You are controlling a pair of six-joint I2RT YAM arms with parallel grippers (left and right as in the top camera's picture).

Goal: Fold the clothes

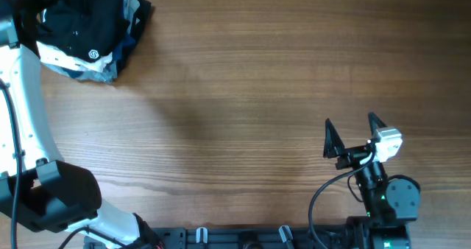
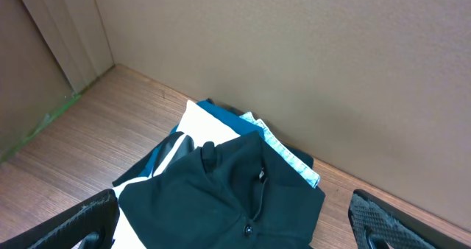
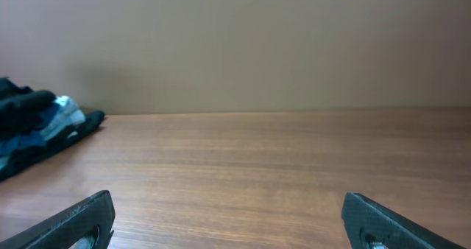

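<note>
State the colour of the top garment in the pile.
Black garment, small white logo; shows best in the left wrist view.

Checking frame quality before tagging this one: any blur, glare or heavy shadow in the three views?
Overhead: sharp, evenly lit, a soft shadow on the table; the black garment is too dark for fold detail. Left wrist: clear, no glare. Right wrist: the clothes pile far left looks soft.

Bare wooden table (image 1: 243, 94) wide open between the right gripper (image 1: 350, 121) and the far left corner. In that corner the clothes (image 1: 77, 20), heaped on other garments (image 1: 88, 66), near the wall (image 2: 309, 65) just behind. Along the left edge the white left arm (image 1: 26, 109), curving beside the heap and narrowing access from that side.
</note>
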